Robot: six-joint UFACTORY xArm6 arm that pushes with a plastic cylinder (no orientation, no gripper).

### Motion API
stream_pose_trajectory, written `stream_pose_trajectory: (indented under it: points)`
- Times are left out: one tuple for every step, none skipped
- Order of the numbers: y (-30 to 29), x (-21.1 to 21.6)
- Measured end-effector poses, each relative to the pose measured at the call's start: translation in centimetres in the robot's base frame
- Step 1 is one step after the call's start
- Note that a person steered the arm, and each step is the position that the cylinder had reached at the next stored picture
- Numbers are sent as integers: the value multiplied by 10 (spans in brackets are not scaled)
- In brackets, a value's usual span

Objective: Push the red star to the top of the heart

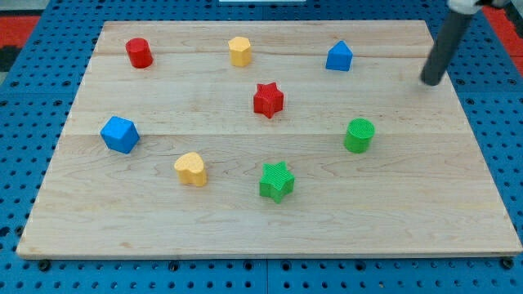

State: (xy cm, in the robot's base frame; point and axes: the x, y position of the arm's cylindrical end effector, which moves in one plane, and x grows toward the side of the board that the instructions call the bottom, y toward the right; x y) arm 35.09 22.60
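The red star [268, 100] sits near the middle of the wooden board [245, 220], a little toward the view's top. The yellow heart [191, 169] lies below and to the left of it, well apart. My tip [431, 81] is at the board's upper right, far to the right of the red star and touching no block. The nearest block to it is the blue pentagon-like block [339, 57] to its left.
A red cylinder [139, 52] is at upper left, a yellow hexagon [239, 51] at top centre. A blue cube [119, 135] is at the left, a green star [277, 181] below centre, a green cylinder [359, 135] at right. Blue pegboard surrounds the board.
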Motion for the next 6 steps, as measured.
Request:
stream_pose_trajectory:
  points:
    - [-101,0]
    - [-168,22]
    - [-226,22]
    - [-227,23]
    - [-237,23]
    - [-281,48]
